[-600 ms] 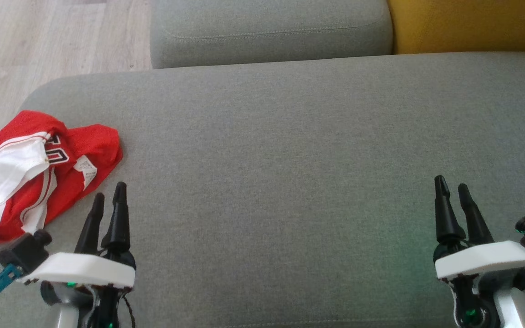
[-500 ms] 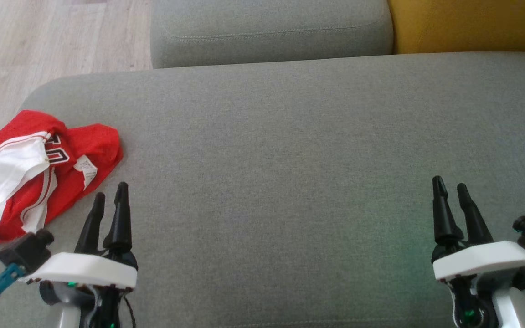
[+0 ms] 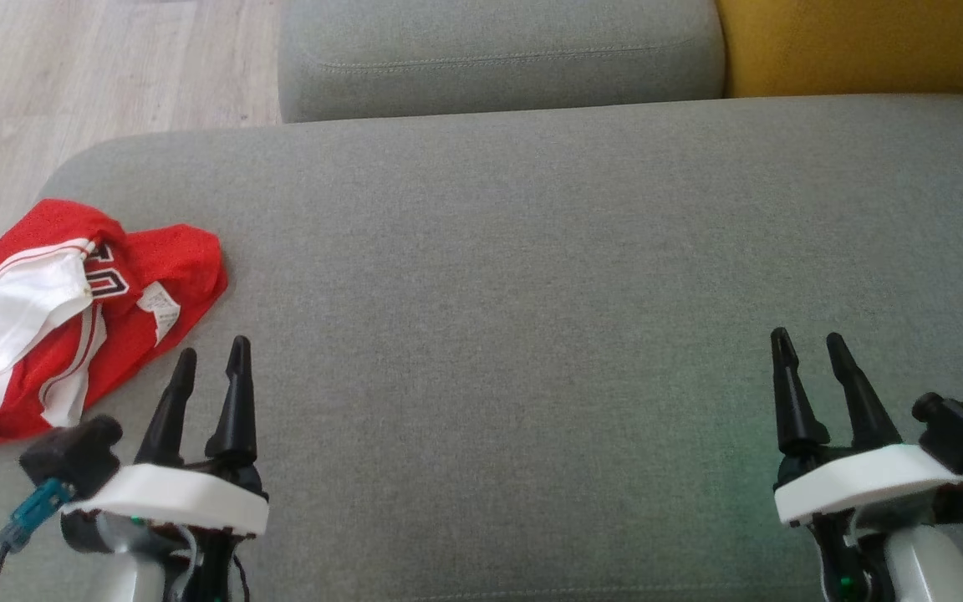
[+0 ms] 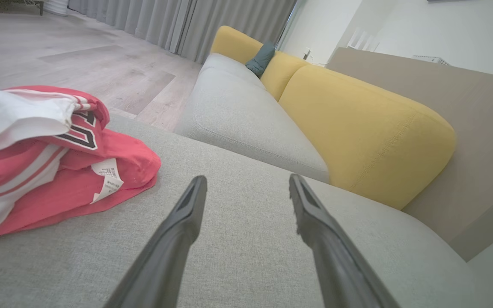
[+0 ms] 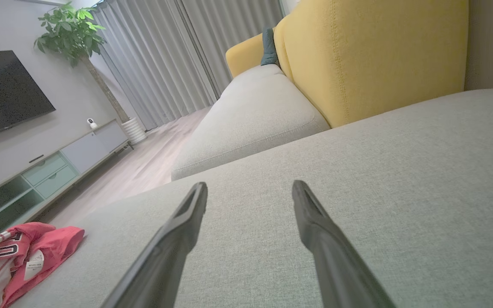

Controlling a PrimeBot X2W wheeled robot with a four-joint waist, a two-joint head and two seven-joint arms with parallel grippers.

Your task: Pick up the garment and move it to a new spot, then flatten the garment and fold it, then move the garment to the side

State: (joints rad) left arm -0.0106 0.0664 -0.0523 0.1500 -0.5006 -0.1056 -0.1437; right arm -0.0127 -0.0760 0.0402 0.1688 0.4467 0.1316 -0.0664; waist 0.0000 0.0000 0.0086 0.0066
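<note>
The garment (image 3: 72, 313) is a red jersey with white stripes and black numbers, lying crumpled at the left end of the grey sofa seat. It also lies at the left of the left wrist view, garment (image 4: 54, 162), and far off at the lower left of the right wrist view, garment (image 5: 19, 256). My left gripper (image 3: 212, 358) stands open just right of the garment, a short gap from its edge, nothing between its fingers. My right gripper (image 3: 806, 344) is open and empty over bare cushion at the lower right.
The grey seat cushion (image 3: 532, 293) stretches wide between the grippers. Behind it sit a second grey cushion (image 3: 498, 50) and a yellow backrest (image 3: 858, 42). Wooden floor (image 3: 72, 75) lies past the seat's rounded left edge.
Both arms have drawn slightly down the view and toward each other, and both grippers have turned a little. The garment has not moved.
</note>
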